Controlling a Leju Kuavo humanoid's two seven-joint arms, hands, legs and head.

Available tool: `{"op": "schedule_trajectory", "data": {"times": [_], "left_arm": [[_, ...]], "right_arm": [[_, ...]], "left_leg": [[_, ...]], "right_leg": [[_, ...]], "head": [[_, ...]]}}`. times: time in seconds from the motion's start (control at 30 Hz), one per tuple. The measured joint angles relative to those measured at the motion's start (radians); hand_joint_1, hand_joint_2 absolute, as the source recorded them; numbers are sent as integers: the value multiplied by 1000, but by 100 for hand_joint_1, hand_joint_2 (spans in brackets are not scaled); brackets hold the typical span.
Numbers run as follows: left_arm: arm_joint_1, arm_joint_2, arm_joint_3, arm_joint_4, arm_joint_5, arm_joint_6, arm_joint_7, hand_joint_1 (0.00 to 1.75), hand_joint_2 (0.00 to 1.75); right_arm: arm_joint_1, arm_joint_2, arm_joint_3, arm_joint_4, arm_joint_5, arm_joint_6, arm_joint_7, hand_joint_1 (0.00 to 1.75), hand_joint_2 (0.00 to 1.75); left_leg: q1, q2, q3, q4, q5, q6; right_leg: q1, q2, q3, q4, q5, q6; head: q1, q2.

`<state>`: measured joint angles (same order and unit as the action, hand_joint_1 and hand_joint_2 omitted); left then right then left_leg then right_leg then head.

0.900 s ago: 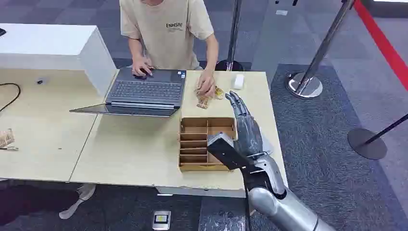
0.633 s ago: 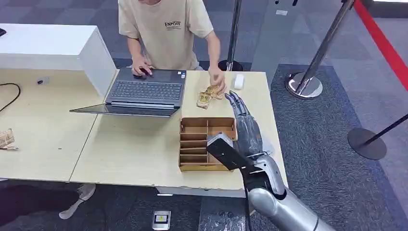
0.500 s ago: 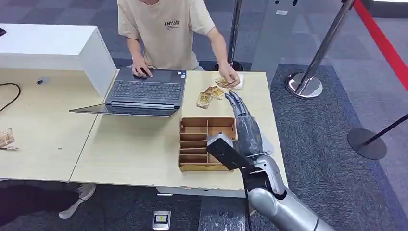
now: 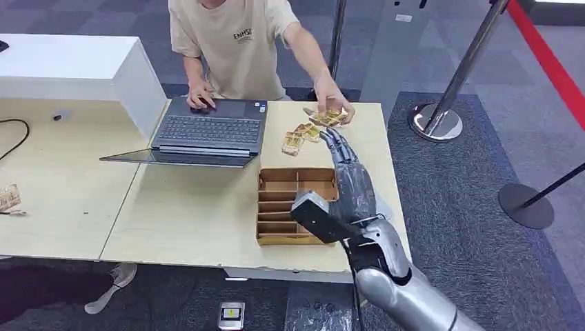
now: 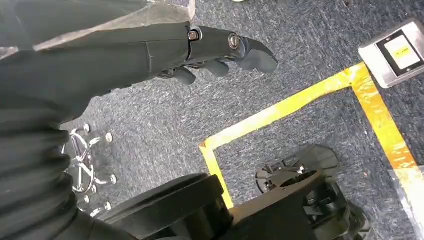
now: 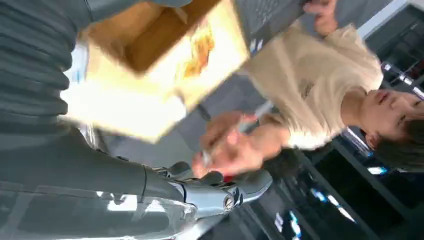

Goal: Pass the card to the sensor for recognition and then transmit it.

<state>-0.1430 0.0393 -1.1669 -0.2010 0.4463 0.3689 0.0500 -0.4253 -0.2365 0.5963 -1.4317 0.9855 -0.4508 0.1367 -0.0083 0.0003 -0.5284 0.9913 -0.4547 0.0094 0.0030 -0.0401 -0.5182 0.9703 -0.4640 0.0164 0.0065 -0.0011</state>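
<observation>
over the table's (image 4: 207, 227) right end, the right hand (image 4: 352, 181) lay flat and stretched out, fingers extended and slightly apart, holding nothing. its fingertips pointed toward the person's hand (image 4: 330, 103) at the far edge, just short of it; whether they touched could not be told. the palm hovered beside the right wall of the tray (image 4: 293, 205), a brown divided box.

the person's hand held a card (image 4: 325, 118) just above the table, close in front of the robot's fingertips. a few more cards (image 4: 298, 136) lay loose on the table between the laptop (image 4: 207, 131) and the right hand. in the right wrist view the person's hand and card were blurred, just past the grey fingers.

the left hand (image 5: 215, 50) hung over grey carpet, fingers extended, nothing in it. a yellow floor stripe (image 5: 300, 100) and a metal floor box (image 5: 395, 52) lay below it.

writing: the person's shirt (image 4: 238, 48) carried a small dark chest print, starting "enhs"; the rest was not legible.

compared with 0.9 s ago: the person's hand had left the loose cards, moved to the table's far right corner and now held a card there. the right hand had shifted only slightly. the person's other hand stayed on the laptop.
</observation>
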Motion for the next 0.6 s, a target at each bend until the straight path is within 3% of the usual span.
{"op": "schedule_trajectory", "data": {"times": [0.03, 0.1, 0.33, 0.43, 0.6], "left_arm": [[-1, 0, 0, 0, -2, -5, 4, 0, 175], [-2, 0, 0, 0, -3, -7, 8, 0, 175], [-4, 1, 0, 0, -6, -9, 9, 0, 175], [-7, 1, 0, 0, -8, -11, 10, 0, 175], [-11, 1, 0, 0, -14, -16, 13, 0, 175]], "right_arm": [[-17, -7, 5, 0, 133, 17, 29, 0, 175], [-42, -16, 11, 0, 236, 30, 55, 0, 175], [-73, -32, 33, 1, 306, 37, 74, 0, 175], [-89, -36, 42, 2, 394, 21, 75, 0, 175], [-106, -36, 56, 19, 432, -32, 69, 0, 175]], "left_leg": [[0, 0, 0, 0, 0, 0], [0, 0, 0, 0, 0, 0], [0, 0, 0, 0, 0, 0], [0, 0, 0, 0, 0, 0], [0, 0, 0, 0, 0, 0]], "right_leg": [[0, 0, 0, 0, 0, 0], [0, 0, 0, 0, 0, 0], [0, 0, 0, 0, 0, 0], [0, 0, 0, 0, 0, 0], [0, 0, 0, 0, 0, 0]], "head": [[0, 0], [0, 0], [0, 0], [0, 0], [0, 0]]}}
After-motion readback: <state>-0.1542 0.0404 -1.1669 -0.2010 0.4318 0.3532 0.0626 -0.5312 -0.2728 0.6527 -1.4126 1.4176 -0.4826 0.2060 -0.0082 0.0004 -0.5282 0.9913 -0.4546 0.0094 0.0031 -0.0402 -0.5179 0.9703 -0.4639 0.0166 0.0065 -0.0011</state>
